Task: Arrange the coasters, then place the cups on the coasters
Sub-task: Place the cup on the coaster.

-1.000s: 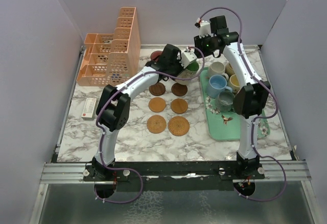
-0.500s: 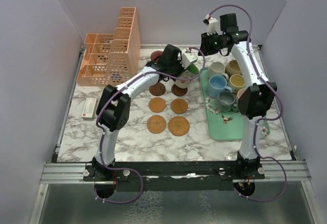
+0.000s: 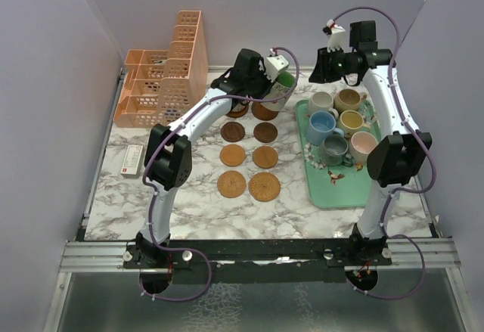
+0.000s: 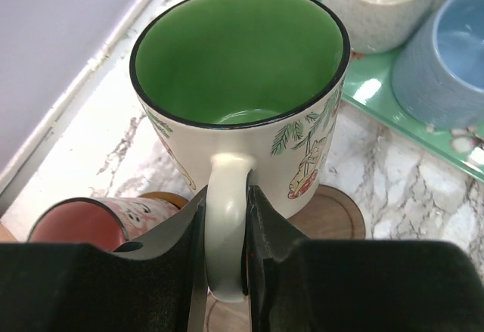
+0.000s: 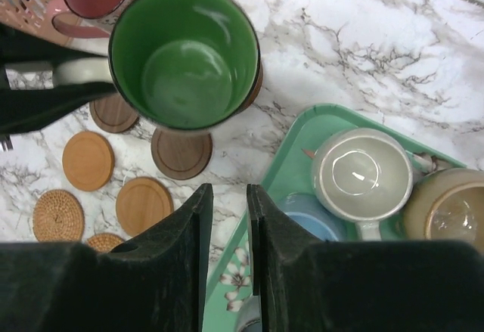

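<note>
Plainly, the left end effector [image 4: 225, 226] was clamped on the smooth looped handle of the green-lined mug [image 4: 242, 52], a glossy cream ceramic cylinder printed with pine sprigs. The mug was held tilted in the air just left of the mint floral tray [image 3: 333, 194], over a dark, smooth wooden coaster [image 4: 336, 215]. A red-lined mug [image 4: 76, 226] stood farther left of the tray. More flat round coasters [image 3: 232, 155] lay left of the tray on the marbled table [image 3: 189, 196], two of them woven [image 3: 264, 187]. The right end effector [image 5: 227, 218] hung over the tray's far-left corner, its black fingers slightly parted and empty.
</note>
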Motion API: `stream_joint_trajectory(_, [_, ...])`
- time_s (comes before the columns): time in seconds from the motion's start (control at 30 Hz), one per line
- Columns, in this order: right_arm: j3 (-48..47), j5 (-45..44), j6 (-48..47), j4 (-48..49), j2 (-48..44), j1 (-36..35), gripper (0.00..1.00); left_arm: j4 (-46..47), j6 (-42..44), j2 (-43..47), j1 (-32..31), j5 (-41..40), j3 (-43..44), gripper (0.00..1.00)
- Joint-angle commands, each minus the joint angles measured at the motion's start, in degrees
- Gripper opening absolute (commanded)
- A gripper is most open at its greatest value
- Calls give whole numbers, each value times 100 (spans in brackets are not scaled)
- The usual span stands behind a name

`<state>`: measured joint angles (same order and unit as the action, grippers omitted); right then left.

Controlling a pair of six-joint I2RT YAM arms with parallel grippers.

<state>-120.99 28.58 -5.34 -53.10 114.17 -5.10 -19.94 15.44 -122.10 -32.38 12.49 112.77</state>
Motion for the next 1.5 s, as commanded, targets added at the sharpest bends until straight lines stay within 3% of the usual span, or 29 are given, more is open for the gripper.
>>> stream_joint_trajectory(0.0, [361, 272, -100, 250, -330, 108, 24, 962, -104, -67, 80, 32, 490, 0])
stream_joint_trajectory(0.47, [1360, 595, -144, 529, -982, 352, 23, 1320, -46, -398, 178, -104, 501, 0])
stream_joint_trajectory(1.47, [1509, 755, -318, 526, -879, 428, 23, 1455, -169, -694, 294, -10, 402, 0])
